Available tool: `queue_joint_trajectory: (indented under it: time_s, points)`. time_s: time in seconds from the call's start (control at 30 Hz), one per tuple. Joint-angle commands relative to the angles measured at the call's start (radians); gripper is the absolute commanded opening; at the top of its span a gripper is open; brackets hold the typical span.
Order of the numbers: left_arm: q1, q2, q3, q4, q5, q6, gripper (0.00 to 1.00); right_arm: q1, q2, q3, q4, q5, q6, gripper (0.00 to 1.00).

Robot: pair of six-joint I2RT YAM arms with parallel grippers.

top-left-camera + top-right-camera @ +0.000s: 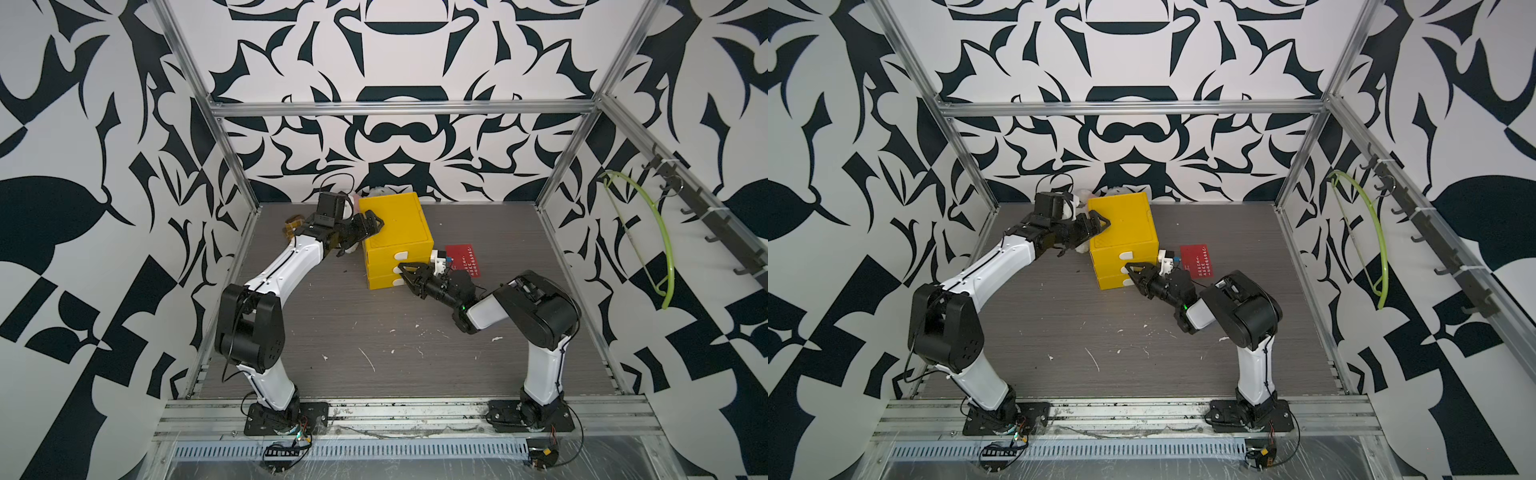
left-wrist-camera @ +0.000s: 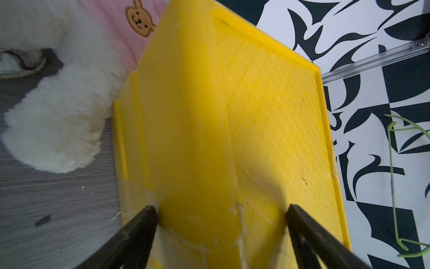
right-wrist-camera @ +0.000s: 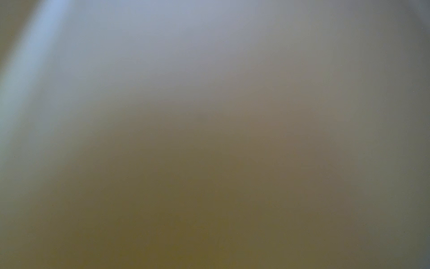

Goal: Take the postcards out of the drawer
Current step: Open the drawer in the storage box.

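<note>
A yellow drawer cabinet [image 1: 399, 224] [image 1: 1125, 220] stands at the back of the table with its three white-handled drawers pushed in. One red postcard [image 1: 465, 259] [image 1: 1198, 259] with white writing lies flat on the table just right of it; any postcards inside are hidden. My left gripper [image 1: 372, 224] [image 1: 1100, 222] [image 2: 221, 209] is open wide, its jaws straddling the cabinet's top left edge [image 2: 267, 104]. My right gripper [image 1: 405, 274] [image 1: 1136, 272] sits at the middle drawer's handle [image 1: 397, 270], one finger either side. The right wrist view is a blur.
A white plush toy [image 2: 58, 104] [image 1: 376, 192] with a pink bear-print cloth [image 2: 121, 35] lies behind and left of the cabinet. A green hanger [image 1: 660, 232] hangs on the right wall rail. The table front carries only white scuffs.
</note>
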Motion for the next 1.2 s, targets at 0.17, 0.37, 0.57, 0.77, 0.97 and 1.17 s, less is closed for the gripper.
queue_joint_trajectory:
  time_s: [0.17, 0.37, 0.57, 0.77, 0.97, 1.17]
  points:
    - [-0.017, 0.026, -0.014, -0.062, 0.033, 0.004, 0.92, -0.001, 0.006, 0.054, 0.068, 0.086, 0.108, 0.49]
    - [-0.017, 0.014, -0.018, -0.064, 0.025, 0.012, 0.92, -0.001, 0.032, 0.043, 0.068, 0.097, 0.117, 0.39]
    - [-0.017, 0.019, -0.019, -0.061, 0.025, 0.009, 0.92, 0.001, 0.006, 0.029, 0.068, 0.091, 0.099, 0.36]
    - [-0.016, 0.027, -0.008, -0.06, 0.024, 0.007, 0.92, 0.03, -0.026, -0.022, 0.068, 0.083, 0.101, 0.36]
    - [-0.017, 0.032, -0.004, -0.061, 0.022, 0.007, 0.92, 0.08, -0.066, -0.085, 0.069, 0.091, 0.104, 0.35]
    - [-0.017, 0.03, -0.005, -0.061, 0.021, 0.005, 0.92, 0.113, -0.125, -0.173, 0.068, 0.115, 0.103, 0.35]
